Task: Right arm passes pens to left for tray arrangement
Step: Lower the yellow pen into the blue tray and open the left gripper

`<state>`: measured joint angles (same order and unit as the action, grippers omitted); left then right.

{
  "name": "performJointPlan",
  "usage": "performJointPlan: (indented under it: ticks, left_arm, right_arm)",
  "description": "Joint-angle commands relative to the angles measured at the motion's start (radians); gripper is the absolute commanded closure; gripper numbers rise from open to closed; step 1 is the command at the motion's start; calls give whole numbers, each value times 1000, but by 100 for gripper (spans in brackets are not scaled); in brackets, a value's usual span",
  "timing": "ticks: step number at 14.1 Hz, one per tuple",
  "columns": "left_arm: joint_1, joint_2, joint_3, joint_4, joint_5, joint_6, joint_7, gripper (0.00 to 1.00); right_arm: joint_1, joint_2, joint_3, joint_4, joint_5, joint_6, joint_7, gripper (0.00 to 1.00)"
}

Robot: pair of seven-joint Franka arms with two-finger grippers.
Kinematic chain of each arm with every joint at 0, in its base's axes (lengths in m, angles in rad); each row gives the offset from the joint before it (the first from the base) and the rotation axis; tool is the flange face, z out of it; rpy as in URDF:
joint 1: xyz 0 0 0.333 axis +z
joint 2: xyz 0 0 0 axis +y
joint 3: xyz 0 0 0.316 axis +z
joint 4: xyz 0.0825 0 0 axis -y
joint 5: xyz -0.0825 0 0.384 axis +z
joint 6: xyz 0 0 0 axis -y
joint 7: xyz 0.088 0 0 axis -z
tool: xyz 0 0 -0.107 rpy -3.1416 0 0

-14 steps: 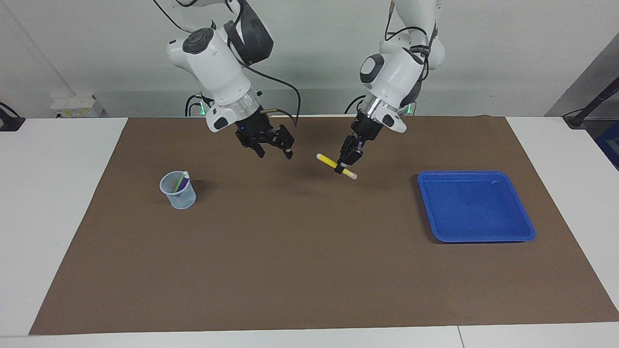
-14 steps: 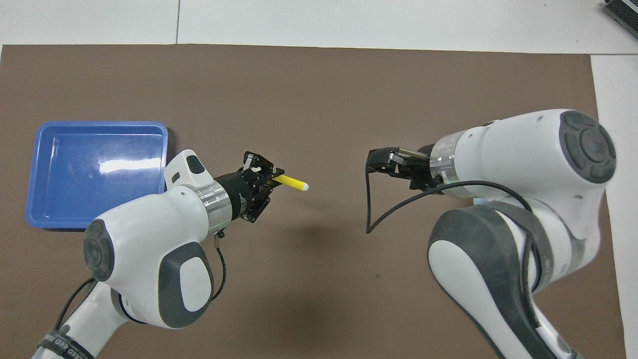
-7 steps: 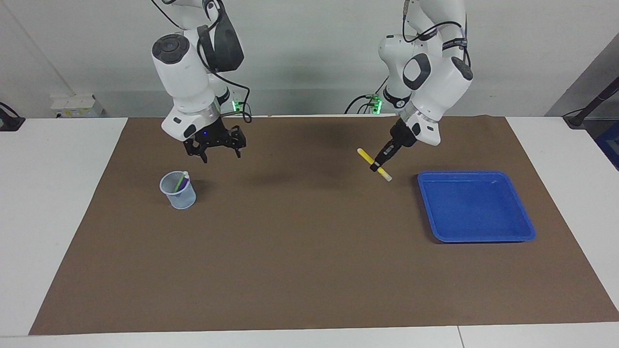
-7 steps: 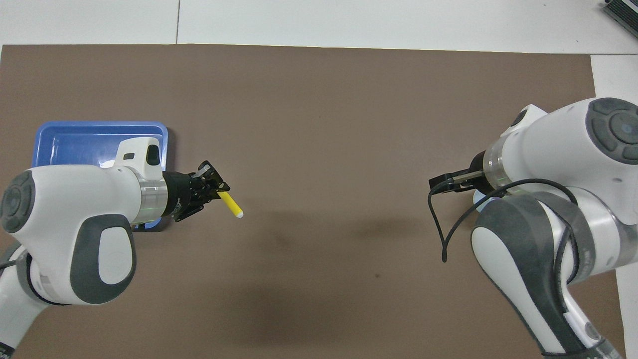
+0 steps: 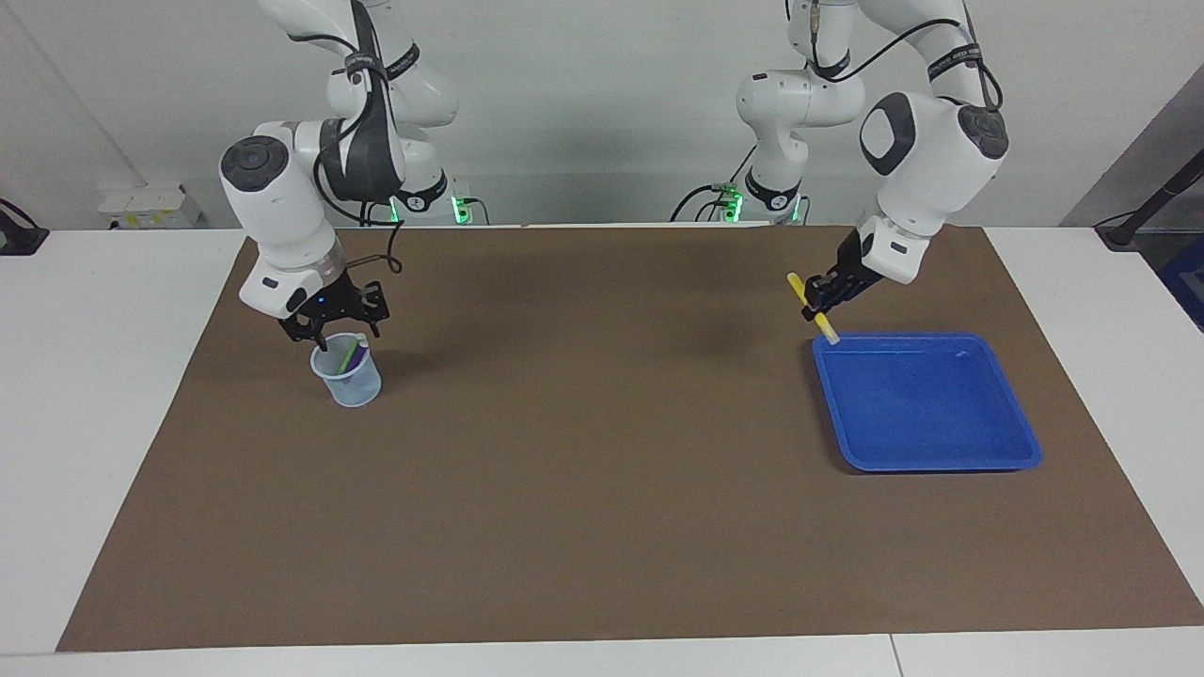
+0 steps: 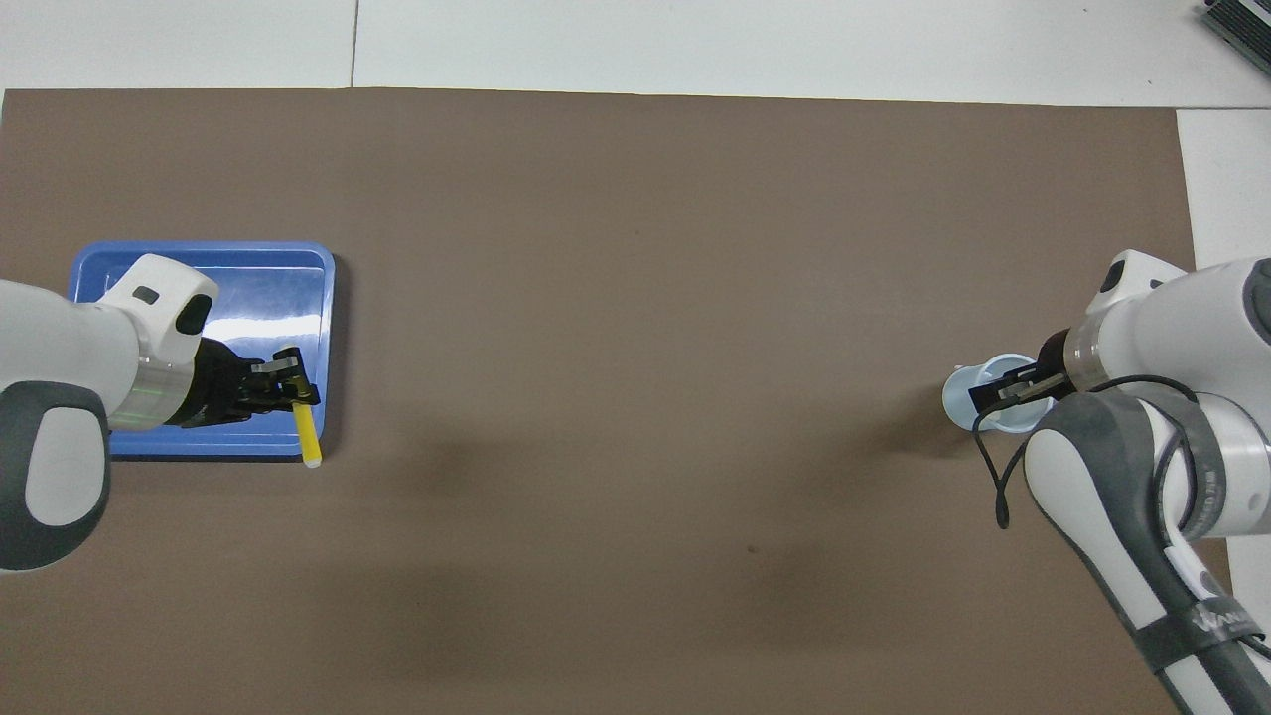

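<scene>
Yellow pen held over the tray's corner; other two pens in the cup.

The left gripper (image 5: 816, 303) has its jaws clamped on the yellow pen (image 5: 811, 303), which hangs tilted in the air with its pale end down, over the corner of the blue tray (image 5: 1021, 449) nearest the robots and the counter's middle. The tray sits on the brown mat (image 5: 602, 489) toward the left arm's end of the counter. The right gripper (image 5: 331, 324) hovers just above the mesh cup (image 5: 350, 381) at the right arm's end; its jaws stand wide open. In the cup lean the green pen (image 5: 350, 355) and the purple pen (image 5: 356, 363).
</scene>
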<state>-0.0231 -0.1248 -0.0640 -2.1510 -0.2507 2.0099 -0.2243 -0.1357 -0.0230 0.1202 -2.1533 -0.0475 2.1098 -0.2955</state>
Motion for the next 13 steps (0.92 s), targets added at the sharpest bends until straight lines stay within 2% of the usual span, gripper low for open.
performJointPlan:
  ticks: [1, 5, 11, 13]
  left_arm:
    - [54, 7, -11, 22, 92, -37, 170, 100]
    - [109, 68, -11, 23, 140, 5, 328, 100]
    - [140, 161, -11, 16, 165, 131, 350, 100]
    - [135, 200, -11, 13, 165, 186, 349, 100]
  right_arm:
    - [-7, -3, 15, -22, -20, 29, 2, 28]
    - [2, 5, 18, -22, -11, 29, 131, 32]
    - [-5, 18, 18, -23, -5, 32, 171, 39]
    - [-10, 23, 18, -25, -3, 32, 174, 50]
